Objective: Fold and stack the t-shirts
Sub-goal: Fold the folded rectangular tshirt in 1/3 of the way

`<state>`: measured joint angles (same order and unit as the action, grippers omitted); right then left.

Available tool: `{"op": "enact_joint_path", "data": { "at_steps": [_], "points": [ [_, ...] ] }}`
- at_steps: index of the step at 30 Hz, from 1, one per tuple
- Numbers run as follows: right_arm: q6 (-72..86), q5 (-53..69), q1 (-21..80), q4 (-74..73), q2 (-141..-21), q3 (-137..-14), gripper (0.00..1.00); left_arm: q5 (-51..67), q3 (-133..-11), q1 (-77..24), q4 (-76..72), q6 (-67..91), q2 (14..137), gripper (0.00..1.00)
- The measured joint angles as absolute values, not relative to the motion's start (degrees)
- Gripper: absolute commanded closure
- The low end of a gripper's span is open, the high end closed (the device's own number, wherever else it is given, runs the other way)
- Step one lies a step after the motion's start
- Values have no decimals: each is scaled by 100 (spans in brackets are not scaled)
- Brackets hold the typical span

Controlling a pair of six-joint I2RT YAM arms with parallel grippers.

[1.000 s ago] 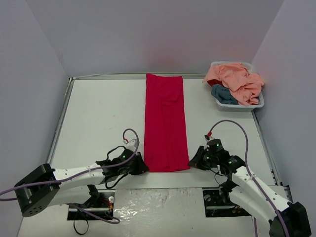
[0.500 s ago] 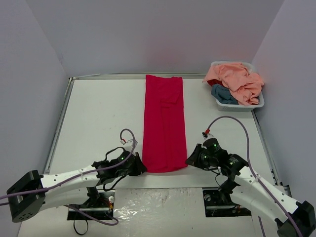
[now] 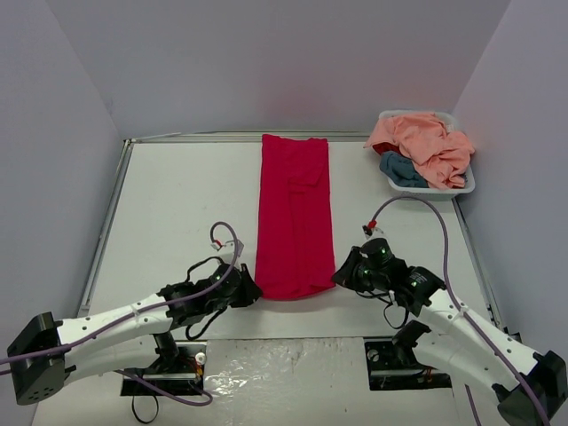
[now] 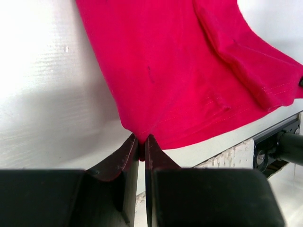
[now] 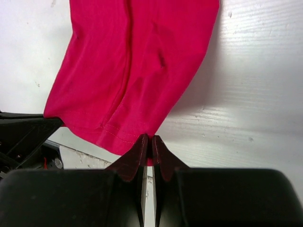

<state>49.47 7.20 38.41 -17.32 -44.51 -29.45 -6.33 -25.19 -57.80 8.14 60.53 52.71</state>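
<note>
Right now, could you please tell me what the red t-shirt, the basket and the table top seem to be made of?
The red t-shirt: soft matte knit cloth, probably cotton jersey; it drapes, creases and shows a stitched hem. The basket: seemingly white moulded plastic, with a smooth, rigid rim. The table: a white, faintly glossy sheet, possibly coated board or plastic.

The teal t-shirt [image 3: 401, 169] lies mostly hidden under the peach t-shirt [image 3: 424, 142].
</note>
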Motion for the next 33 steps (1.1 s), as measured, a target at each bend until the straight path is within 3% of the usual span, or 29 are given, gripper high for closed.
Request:
{"op": "enact_joint_path", "data": {
  "at_steps": [16,33],
  "points": [
    [4692,43,3868,-1623,-5199,-3767,100,-1166,-3258,-5286,1131,5808,5494,98],
    [4335,-587,3817,-1345,-6230,-4639,100,-628,-3852,-4285,875,5286,6270,98]
  ]
}}
